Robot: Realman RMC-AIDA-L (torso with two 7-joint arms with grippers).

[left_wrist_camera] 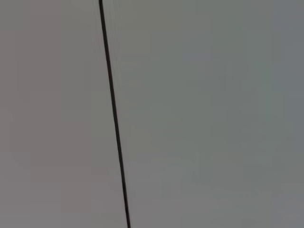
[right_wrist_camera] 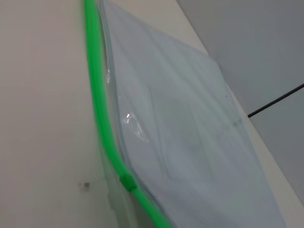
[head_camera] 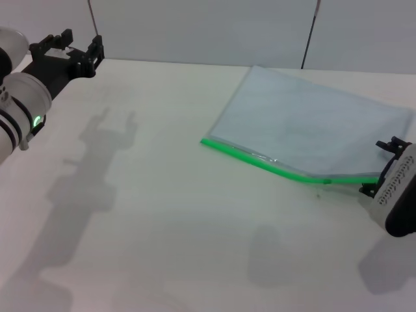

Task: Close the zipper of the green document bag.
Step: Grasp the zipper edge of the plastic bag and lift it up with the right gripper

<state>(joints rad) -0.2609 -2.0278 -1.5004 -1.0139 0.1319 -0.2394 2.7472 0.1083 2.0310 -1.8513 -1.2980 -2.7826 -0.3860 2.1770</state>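
Note:
The green document bag (head_camera: 312, 127) lies flat on the white table at the right, a translucent pale blue-grey pouch (right_wrist_camera: 190, 123). Its zipper (head_camera: 260, 160) is a bright green strip along the near long edge. A small green slider (head_camera: 327, 181) sits close to the strip's right end, and also shows in the right wrist view (right_wrist_camera: 126, 182). My right gripper (head_camera: 380, 168) is at the bag's right corner, just past the slider, where the strip lifts slightly off the table. My left gripper (head_camera: 81, 44) hangs open and empty high at the far left.
The white table (head_camera: 162, 214) spreads wide in front of and left of the bag. A grey wall with dark seams (left_wrist_camera: 114, 118) stands behind the table's far edge. A small dark speck (right_wrist_camera: 86, 185) marks the table near the slider.

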